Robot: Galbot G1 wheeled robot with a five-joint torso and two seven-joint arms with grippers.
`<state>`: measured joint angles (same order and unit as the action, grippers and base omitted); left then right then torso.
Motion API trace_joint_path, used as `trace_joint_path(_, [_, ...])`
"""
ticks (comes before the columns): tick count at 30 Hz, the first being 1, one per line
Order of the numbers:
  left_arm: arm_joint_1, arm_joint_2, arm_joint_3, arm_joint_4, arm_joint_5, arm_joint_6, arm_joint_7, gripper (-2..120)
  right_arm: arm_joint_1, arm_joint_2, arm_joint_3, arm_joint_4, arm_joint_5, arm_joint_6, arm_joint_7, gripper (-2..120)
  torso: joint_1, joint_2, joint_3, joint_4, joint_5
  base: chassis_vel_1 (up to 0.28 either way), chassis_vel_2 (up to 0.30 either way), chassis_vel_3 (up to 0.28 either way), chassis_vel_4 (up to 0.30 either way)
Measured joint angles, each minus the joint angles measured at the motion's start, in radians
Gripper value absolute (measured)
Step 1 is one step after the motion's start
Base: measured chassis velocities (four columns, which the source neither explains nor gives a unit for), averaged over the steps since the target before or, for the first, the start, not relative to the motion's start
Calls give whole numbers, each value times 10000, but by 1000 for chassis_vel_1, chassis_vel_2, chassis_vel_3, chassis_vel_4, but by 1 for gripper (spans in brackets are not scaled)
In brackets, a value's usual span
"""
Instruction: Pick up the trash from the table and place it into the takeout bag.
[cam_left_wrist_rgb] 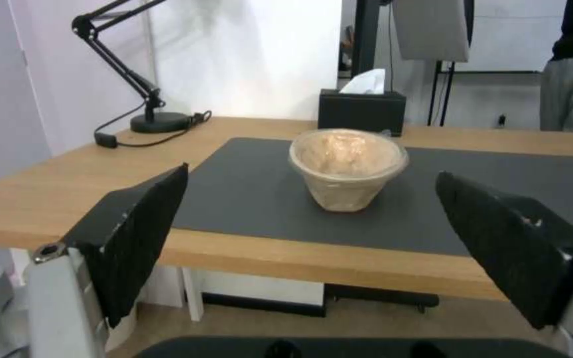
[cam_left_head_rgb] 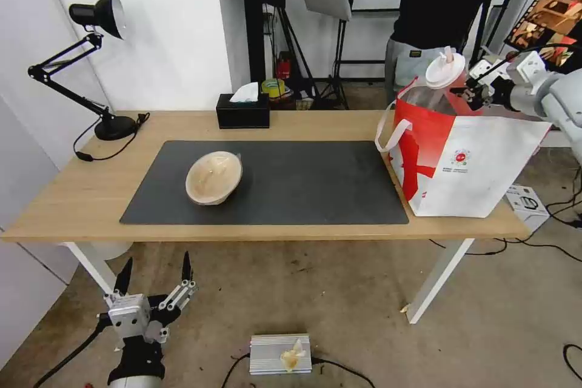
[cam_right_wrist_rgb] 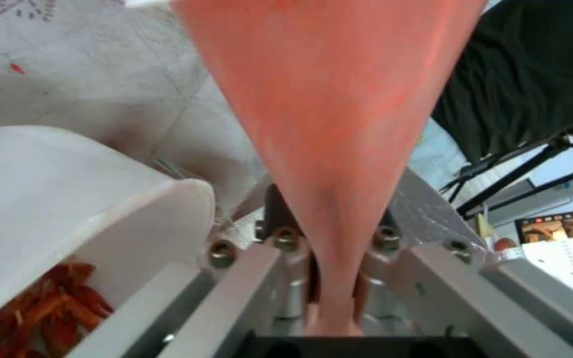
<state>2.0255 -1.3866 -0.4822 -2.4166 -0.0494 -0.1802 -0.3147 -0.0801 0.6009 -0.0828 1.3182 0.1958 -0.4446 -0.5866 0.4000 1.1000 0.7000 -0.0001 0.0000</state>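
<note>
right gripper is up over the open top of the takeout bag, jaws clamped on the red cup with white lid; cup hangs tilted above the bag mouth, lid end toward the table centre. right wrist view shows the cup body squeezed between the fingers, and below it, inside the bag, the white round bowl with red food scraps against the silver foil lining. takeout bag stands upright at the right end of the table, partly on the right edge of the dark grey mat, white loop handle drooping toward the mat. beige paper bowl sits on the left half of the mat, upright on its base. left gripper is a little above table height, in front of the table's front edge on the left, jaws wide open, nothing in them; left wrist view has the bowl framed between the two black pads, well apart from them. black tissue box at the back edge, black desk lamp at the back left corner.
</note>
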Motion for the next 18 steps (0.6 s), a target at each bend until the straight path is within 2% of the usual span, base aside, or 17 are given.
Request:
trace_joint_path(1, [0, -5, 1, -5, -2, 0, -1, 100, 33, -16, -21, 21, -92, 5, -30, 14, 0, 0, 0, 1, 0, 0, 0, 0, 0])
trace_joint_path(3, [0, -12, 5, -6, -2, 0, -1, 100, 59, -32, -42, 32, -138, 7, -78, 18, 0, 0, 0, 1, 0, 0, 0, 0, 0])
trace_joint_path(6, [-15, -20, 10, -6, 1, 0, -2, 100, 115, -64, -81, 27, -237, 14, -145, 32, -1, 0, 0, 1, 0, 0, 0, 0, 0])
trace_joint_path(7, [-15, -20, 10, -6, 1, 0, -2, 100, 115, -64, -81, 27, -237, 14, -145, 32, -1, 0, 0, 1, 0, 0, 0, 0, 0])
trace_joint_path(11, [-21, -210, 92, -16, 62, -1, -5, 100, 93, -122, -47, 25, -414, 106, -177, 51, -1, 0, 0, 2, 0, 0, 0, 0, 0])
trace_joint_path(12, [-21, -210, 92, -16, 62, -1, -5, 100, 93, -122, -47, 25, -414, 106, -177, 51, -1, 0, 0, 2, 0, 0, 0, 0, 0])
trace_joint_path(16, [24, -214, 124, -25, 106, 0, -4, 100, -8, -203, 21, 10, -643, 255, -260, 68, 0, 0, 0, 2, 0, 0, 0, 0, 0])
trace_joint_path(17, [24, -214, 124, -25, 106, 0, -4, 100, -8, -203, 21, 10, -643, 255, -260, 68, 0, 0, 0, 2, 0, 0, 0, 0, 0])
trace_joint_path(18, [31, -198, 118, -44, 107, 0, -4, 100, -31, -247, 34, 18, -662, 272, -267, 74, 0, 0, 0, 1, 0, 0, 0, 0, 0])
